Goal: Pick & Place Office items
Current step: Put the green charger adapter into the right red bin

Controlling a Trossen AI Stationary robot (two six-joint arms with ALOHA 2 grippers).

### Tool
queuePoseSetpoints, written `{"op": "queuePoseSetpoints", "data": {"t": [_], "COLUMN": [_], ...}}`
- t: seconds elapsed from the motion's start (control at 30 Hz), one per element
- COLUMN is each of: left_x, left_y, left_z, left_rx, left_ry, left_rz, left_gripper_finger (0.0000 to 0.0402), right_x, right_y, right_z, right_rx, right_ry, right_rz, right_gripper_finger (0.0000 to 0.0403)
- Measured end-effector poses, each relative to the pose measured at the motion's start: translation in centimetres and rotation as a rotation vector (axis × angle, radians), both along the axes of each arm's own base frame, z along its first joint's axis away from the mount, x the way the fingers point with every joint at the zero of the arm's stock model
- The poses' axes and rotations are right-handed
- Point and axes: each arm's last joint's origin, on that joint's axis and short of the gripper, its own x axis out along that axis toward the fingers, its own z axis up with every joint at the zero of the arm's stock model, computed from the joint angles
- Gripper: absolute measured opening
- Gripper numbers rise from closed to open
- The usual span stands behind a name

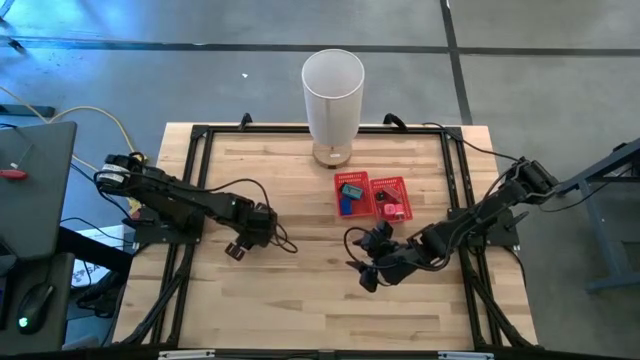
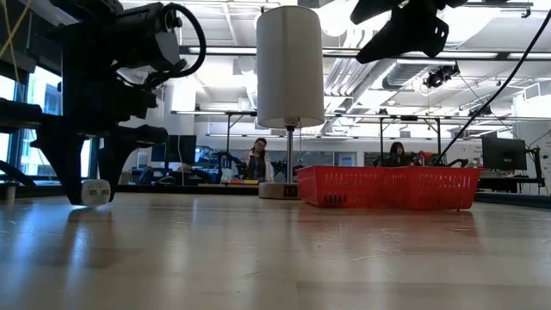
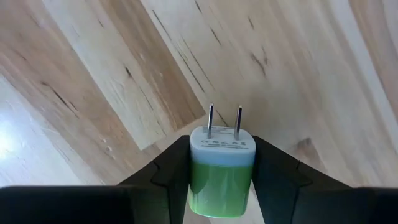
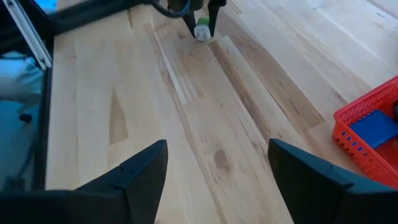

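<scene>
A green charger plug with a white prong end (image 3: 221, 180) sits between the fingers of my left gripper (image 3: 222, 146). That gripper is over the table's left half (image 1: 237, 248). The charger also shows small in the low view (image 2: 95, 191) and in the right wrist view (image 4: 203, 31). My right gripper (image 4: 217, 149) is open and hovers above bare wood near the table's middle (image 1: 368, 268). Blue, teal and pink pieces lie in the red mesh tray (image 1: 370, 197). My left gripper pinches the charger's green body (image 3: 199, 183) between its two fingers (image 3: 171, 171), one on each side. The fingers come from above, slanting down. The white end with its two prongs (image 3: 224, 121) sticks out past the fingertips, down by the table; whether it touches the wood I cannot tell.
The tall white cylinder (image 1: 332, 95) stands at the far edge, just behind the red tray (image 2: 387, 185). A black frame (image 1: 200, 135) runs around the tabletop. Bare wood lies between the two grippers and along the near side. People sit in the room beyond (image 2: 258, 159).
</scene>
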Motion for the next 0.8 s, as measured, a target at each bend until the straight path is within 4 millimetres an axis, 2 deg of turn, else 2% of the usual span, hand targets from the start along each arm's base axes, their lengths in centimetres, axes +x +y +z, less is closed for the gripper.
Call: {"op": "queuePoseSetpoints", "data": {"t": [0.17,0.3,0.57,0.7,0.8], "left_x": [0.7,2.0,5.2,5.7,5.5], "left_y": [-0.8,-2.4,-7.6,-10.2,-11.7], "left_z": [1.0,2.9,8.3,10.7,12.3], "left_rx": [0.012,0.023,-0.082,-0.185,-0.284], "left_ry": [-0.05,-0.158,-0.637,-0.917,-1.073], "left_rz": [0.027,-0.01,-0.21,-0.314,-0.376], "left_gripper_finger": [0.0136,0.0136,0.0136,0.0136,0.0136], "right_x": [0.5,1.2,2.8,3.7,4.0], "right_y": [0.4,0.8,1.9,2.6,3.1], "right_z": [-0.3,-1.3,-4.2,-4.7,-4.3], "right_rx": [0.022,0.028,-0.033,-0.05,-0.086], "right_ry": [-0.022,-0.011,0.014,-0.028,-0.09], "right_rz": [0.002,0.02,0.088,0.172,0.222], "right_gripper_finger": [0.0266,0.0266,0.0266,0.0266,0.0266]}}
